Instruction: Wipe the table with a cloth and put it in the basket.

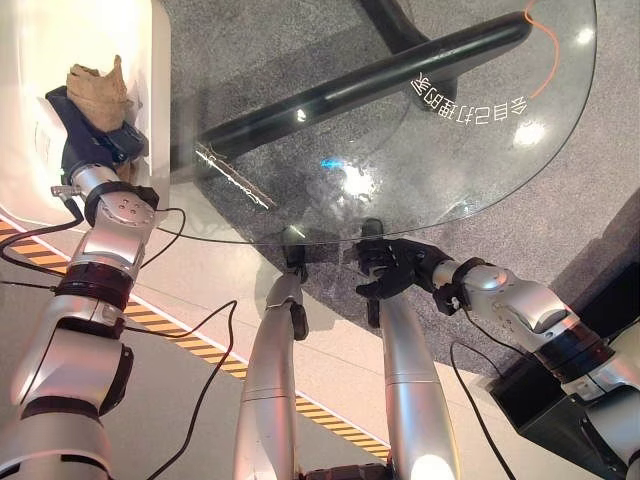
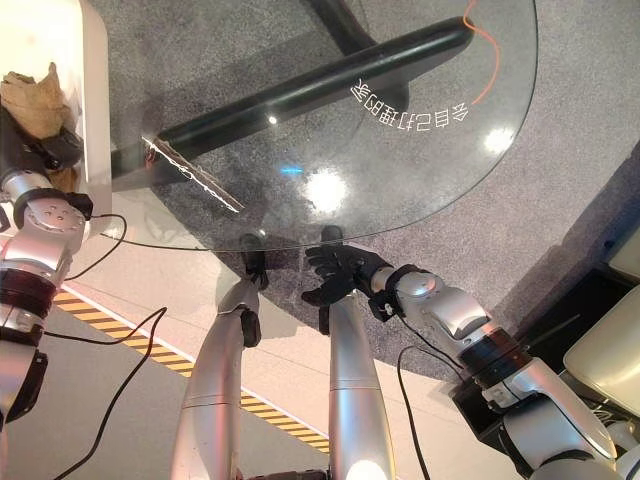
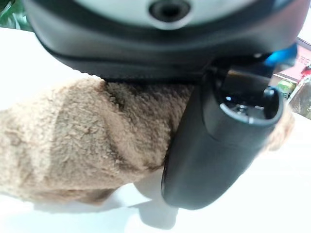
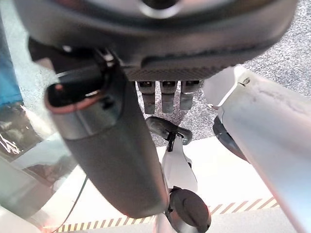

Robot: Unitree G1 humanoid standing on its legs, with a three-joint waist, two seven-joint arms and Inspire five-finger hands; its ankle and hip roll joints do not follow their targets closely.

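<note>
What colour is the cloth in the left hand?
Light brown cloth, clearest in the left wrist view.

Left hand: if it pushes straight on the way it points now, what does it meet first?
Probably the white basket: the left hand, fingers shut on the brown cloth, points into it, cloth leading. Depth to its floor is unclear.
</note>
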